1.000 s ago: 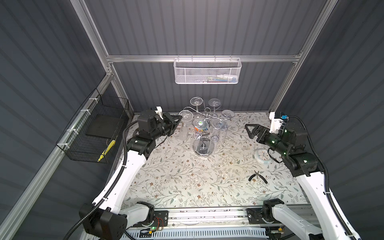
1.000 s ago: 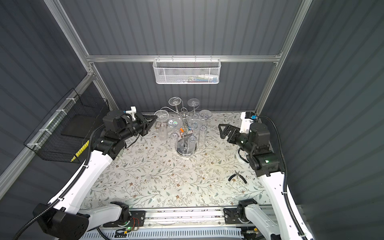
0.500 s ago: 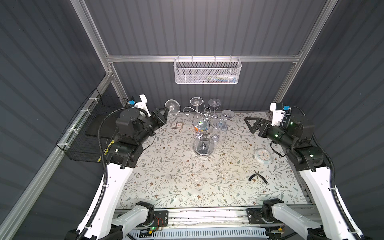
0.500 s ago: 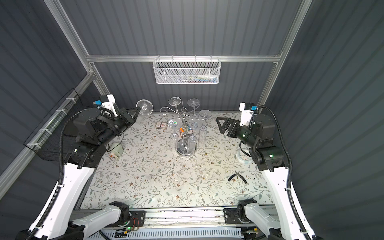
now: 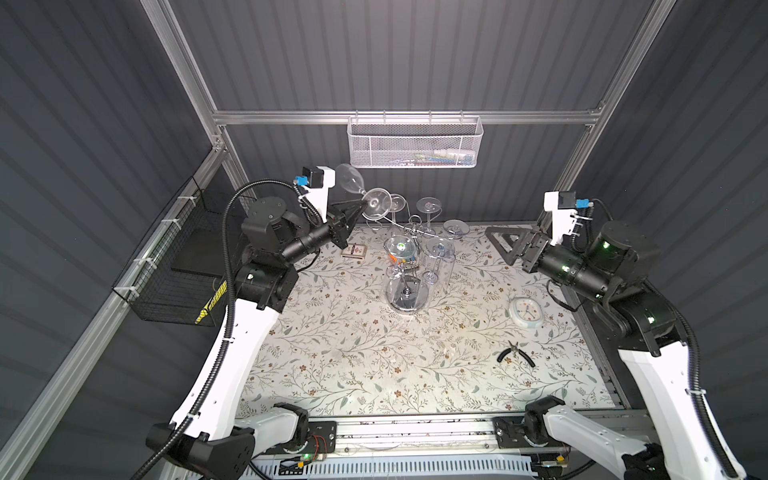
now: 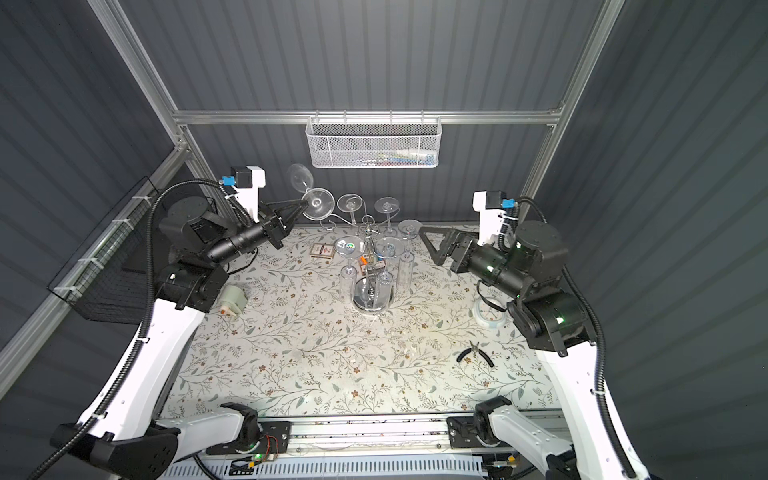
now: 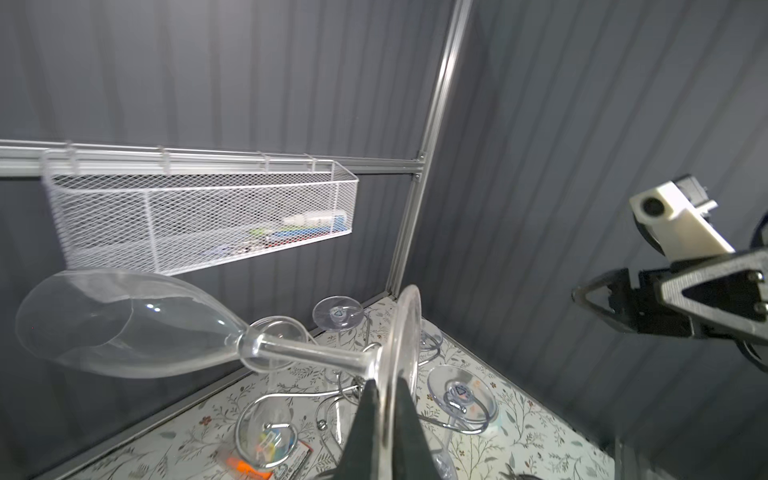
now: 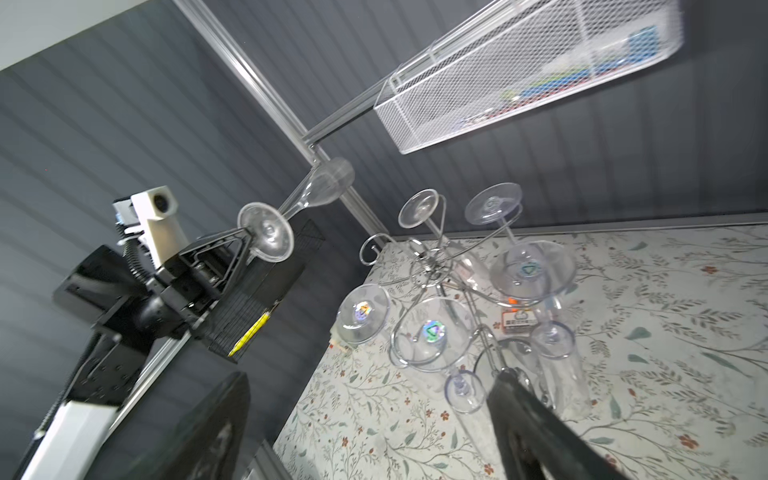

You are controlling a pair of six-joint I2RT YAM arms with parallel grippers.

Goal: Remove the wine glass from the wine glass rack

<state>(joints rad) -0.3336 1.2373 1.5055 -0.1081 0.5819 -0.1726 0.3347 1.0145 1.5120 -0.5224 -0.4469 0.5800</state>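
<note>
The clear wine glass (image 5: 351,179) (image 6: 300,176) is off the wine glass rack (image 5: 407,293) (image 6: 372,297) and hangs in the air to its back left. It lies nearly level, bowl (image 7: 124,328) pointing away from my left gripper (image 5: 362,204) (image 6: 305,203) (image 7: 384,382), which is shut on the rim of its round foot (image 8: 266,230). The chrome rack's curled arms (image 8: 432,262) still carry several other glasses (image 5: 429,204). My right gripper (image 5: 498,245) (image 6: 428,245) (image 8: 370,395) stands open and empty to the right of the rack.
A white mesh basket (image 5: 415,145) hangs on the back rail close above the held glass. A black wire basket (image 5: 174,270) hangs on the left wall. On the floral cloth lie a small card box (image 5: 354,250), a clock (image 5: 526,311), pliers (image 5: 515,355) and a pale device (image 6: 232,299).
My left gripper pulled the glass off the rack to the left, then lifted it and tipped it, so the bowl now points away. The right gripper's jaws narrowed slightly.
</note>
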